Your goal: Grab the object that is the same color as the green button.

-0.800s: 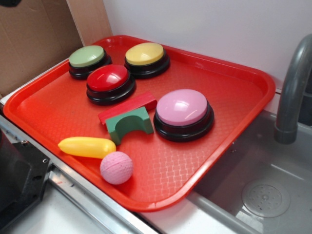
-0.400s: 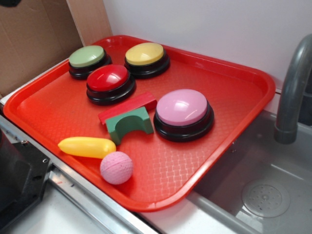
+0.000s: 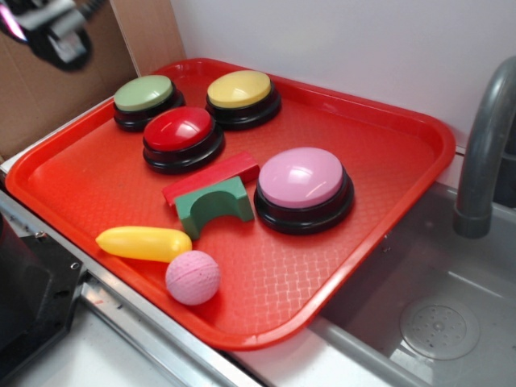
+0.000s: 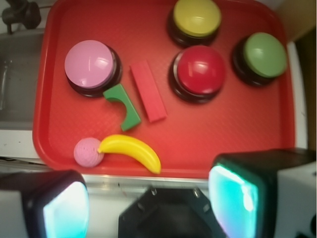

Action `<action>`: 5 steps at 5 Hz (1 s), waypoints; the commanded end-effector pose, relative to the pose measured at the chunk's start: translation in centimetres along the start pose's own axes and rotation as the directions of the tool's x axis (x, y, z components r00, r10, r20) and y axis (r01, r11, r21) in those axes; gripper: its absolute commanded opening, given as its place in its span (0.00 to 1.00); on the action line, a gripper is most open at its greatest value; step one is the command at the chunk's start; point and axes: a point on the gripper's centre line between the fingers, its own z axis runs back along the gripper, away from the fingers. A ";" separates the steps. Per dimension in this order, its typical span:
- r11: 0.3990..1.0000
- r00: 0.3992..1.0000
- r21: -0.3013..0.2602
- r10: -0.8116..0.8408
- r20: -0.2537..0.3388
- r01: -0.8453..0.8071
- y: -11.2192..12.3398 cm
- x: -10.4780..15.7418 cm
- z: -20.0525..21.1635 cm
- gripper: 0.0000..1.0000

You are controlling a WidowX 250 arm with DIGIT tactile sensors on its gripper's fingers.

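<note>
The green arch block [image 3: 214, 205] lies mid-tray on the red tray [image 3: 387, 153], touching the red block [image 3: 211, 177] behind it and just beside the pink button [image 3: 302, 187], its front side facing bare tray, with the gripper [image 4: 148, 198] high over the near rim, jaws spread apart, empty.

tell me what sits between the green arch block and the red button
The flat red block lies between the green arch block and the red button; clearest in the wrist view.
</note>
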 end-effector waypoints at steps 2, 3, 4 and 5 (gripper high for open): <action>0.989 0.987 -0.017 -0.146 0.067 0.148 -2.4 3.4 -9.1 1.00; 0.992 0.990 -0.007 -0.129 0.054 0.129 -2.6 3.8 -10.7 1.00; 0.992 0.992 0.013 -0.128 0.020 0.128 -2.6 3.9 -12.7 1.00; 0.994 0.994 0.016 -0.107 0.007 0.107 -2.4 3.8 -13.4 1.00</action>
